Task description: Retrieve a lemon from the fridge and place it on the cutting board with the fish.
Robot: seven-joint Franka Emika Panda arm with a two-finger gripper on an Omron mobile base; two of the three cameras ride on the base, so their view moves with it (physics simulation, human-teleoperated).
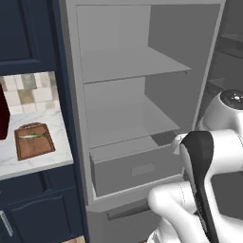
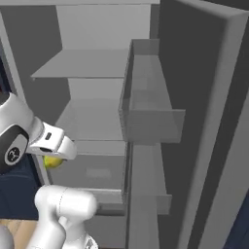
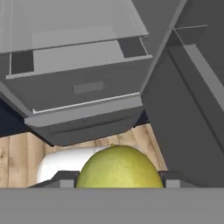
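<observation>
The yellow lemon (image 3: 119,168) sits between my gripper's (image 3: 119,180) two dark fingertips (image 3: 65,179), which are shut on it, held in the air in front of the open grey fridge (image 1: 142,95). From the right base view the lemon (image 2: 52,162) peeks out under the white hand, just in front of the fridge drawer (image 2: 97,170). The brown cutting board (image 1: 33,141) lies on the marble counter (image 1: 52,161) left of the fridge, with the thin greenish fish (image 1: 33,136) on it.
The fridge door (image 2: 204,121) stands open at the right with bins (image 2: 151,116) on its inside. Navy cabinets (image 1: 28,33) frame the counter. A dark red appliance (image 1: 3,118) stands at the counter's left edge. Wooden floor (image 3: 17,162) lies below.
</observation>
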